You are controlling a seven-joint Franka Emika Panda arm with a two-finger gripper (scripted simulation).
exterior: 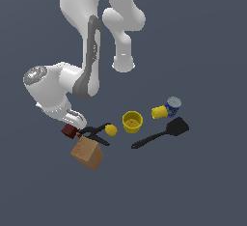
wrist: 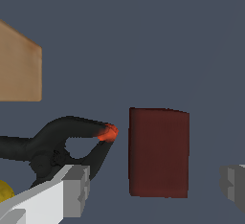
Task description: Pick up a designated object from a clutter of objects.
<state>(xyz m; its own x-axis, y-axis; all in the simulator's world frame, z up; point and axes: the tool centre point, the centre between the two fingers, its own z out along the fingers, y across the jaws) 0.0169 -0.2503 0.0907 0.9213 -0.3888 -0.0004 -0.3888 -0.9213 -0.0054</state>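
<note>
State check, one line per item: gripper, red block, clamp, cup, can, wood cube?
gripper: open, fingers either side of the block, not touching
dark red block: on the floor, not grasped
black clamp: lying flat, orange tips closed
yellow cup: upright, empty
blue can: upright
tan wooden cube: tilted

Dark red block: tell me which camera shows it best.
The wrist view. There the dark red block fills much of the frame, its whole face unobstructed, lying between the gripper fingers, with the black clamp beside it. The exterior view shows the block only as a small dark patch, tucked under the arm's hand.
</note>
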